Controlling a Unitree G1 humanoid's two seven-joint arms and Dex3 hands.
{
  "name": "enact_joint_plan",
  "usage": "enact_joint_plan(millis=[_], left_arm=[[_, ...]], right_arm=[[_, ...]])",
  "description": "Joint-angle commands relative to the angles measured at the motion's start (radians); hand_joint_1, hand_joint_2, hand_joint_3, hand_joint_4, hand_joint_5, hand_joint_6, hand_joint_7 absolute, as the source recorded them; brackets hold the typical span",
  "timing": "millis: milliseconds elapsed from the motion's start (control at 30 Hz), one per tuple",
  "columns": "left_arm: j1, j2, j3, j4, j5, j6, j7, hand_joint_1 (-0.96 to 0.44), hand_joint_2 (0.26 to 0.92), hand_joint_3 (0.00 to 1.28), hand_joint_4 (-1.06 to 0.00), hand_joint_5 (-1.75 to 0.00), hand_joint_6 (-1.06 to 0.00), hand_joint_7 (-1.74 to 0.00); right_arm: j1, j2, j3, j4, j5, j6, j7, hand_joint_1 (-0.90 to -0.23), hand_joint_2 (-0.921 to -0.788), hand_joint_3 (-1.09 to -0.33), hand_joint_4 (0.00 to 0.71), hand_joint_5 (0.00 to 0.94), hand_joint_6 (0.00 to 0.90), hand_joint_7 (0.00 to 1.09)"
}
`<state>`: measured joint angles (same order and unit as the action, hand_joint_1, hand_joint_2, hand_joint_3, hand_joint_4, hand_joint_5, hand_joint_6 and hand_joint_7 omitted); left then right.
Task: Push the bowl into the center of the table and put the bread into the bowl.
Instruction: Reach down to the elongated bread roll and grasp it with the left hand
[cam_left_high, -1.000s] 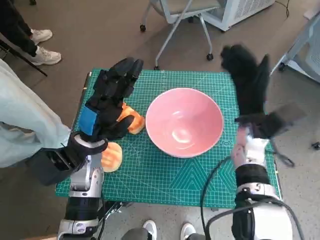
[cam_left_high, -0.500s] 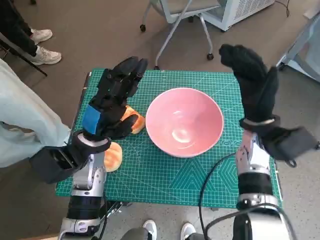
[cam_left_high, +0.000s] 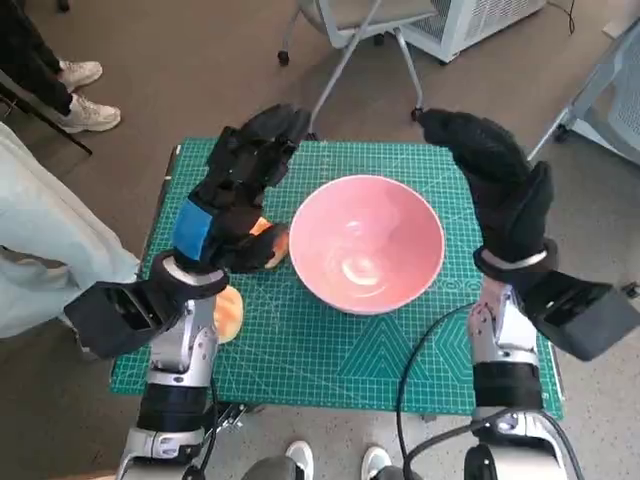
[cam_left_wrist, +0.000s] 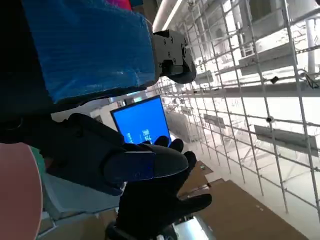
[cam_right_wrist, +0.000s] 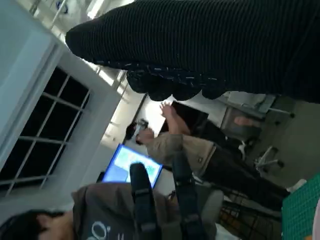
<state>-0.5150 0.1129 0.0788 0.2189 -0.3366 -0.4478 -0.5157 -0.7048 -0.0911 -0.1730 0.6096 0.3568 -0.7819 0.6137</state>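
Both hands are raised above the table with fingers spread and nothing in them. The left hand (cam_left_high: 238, 185), black with blue tape across its back, hovers over the left part of the green gridded cutting mat (cam_left_high: 330, 360), partly covering a golden-brown bread roll (cam_left_high: 268, 244) that lies just beside the bowl's left rim. The right hand (cam_left_high: 495, 175), in its black knitted glove, hangs over the mat's far right corner. Between them a pink round bowl (cam_left_high: 366, 243) sits upright on the mat. A second pale orange bread piece (cam_left_high: 230, 312) lies near the mat's left edge.

People (cam_right_wrist: 200, 155) show in the right wrist view.
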Motion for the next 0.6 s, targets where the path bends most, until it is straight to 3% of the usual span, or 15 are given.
enact_joint_plan(millis=[33,367,533,600], left_arm=[[-0.032,0.015,0.000,-0.003,0.006,-0.002,-0.011,-0.63,0.921,0.45,-0.17,-0.01,0.00,-0.57],[-0.062,0.075,0.027,0.006,0.039,-0.022,-0.012,-0.63,0.921,0.44,-0.18,-0.02,0.00,-0.59],[-0.088,0.203,0.045,0.003,0.205,-0.047,0.035,-0.60,0.921,0.40,-0.19,-0.02,0.00,-0.60],[-0.091,0.269,0.046,-0.019,0.289,-0.017,0.054,-0.55,0.918,0.27,-0.21,-0.02,0.00,-0.60]], right_arm=[[0.034,0.002,0.009,-0.002,-0.005,0.016,-0.001,-0.730,-0.921,-0.737,0.196,0.000,0.022,0.58],[0.045,-0.001,0.017,-0.024,-0.015,0.039,-0.020,-0.725,-0.921,-0.733,0.189,0.000,0.005,0.59],[0.047,-0.004,0.020,-0.030,-0.022,0.040,-0.030,-0.724,-0.921,-0.733,0.188,0.000,0.003,0.59],[0.047,-0.004,0.020,-0.031,-0.022,0.042,-0.033,-0.724,-0.921,-0.734,0.188,0.000,0.002,0.60]])
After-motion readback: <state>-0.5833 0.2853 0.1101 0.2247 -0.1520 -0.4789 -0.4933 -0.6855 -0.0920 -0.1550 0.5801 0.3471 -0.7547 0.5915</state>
